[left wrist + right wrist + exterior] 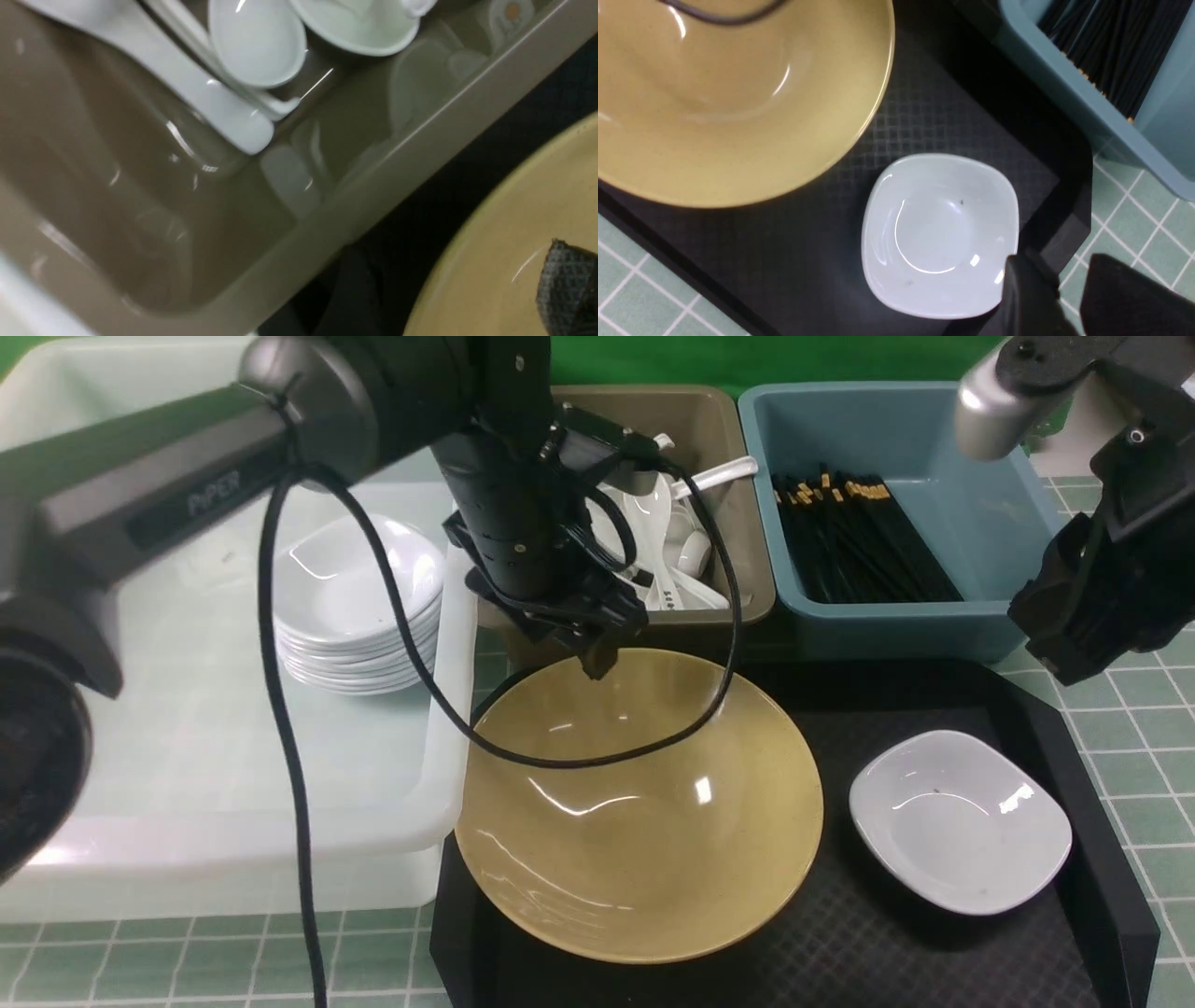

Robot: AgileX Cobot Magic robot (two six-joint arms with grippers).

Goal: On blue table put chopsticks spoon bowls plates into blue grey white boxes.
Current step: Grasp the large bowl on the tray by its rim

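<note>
We are seeing the right tool (1064,284), spread and empty, hanging near the white plate (938,233) on the black tray (738,261). The left tool (597,658) is hovering over the far rim of the yellow bowl (635,821); whether it is spread, we cannot tell.

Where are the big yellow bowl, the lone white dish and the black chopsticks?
Yellow bowl (644,821): front view, inner base.
White dish (957,821): front view, hollow centre.
Chopsticks (859,546): front view, middle of the bundle.

The bowl (644,821) is glossy mustard yellow, the dish (962,821) white, the tray (934,952) black with a diamond texture. Far off, the grey-brown bin (719,439); right, the dusty blue bin (980,504). Chopsticks (859,541) black, gold-banded. Table (1139,728) pale green, white grid.
</note>
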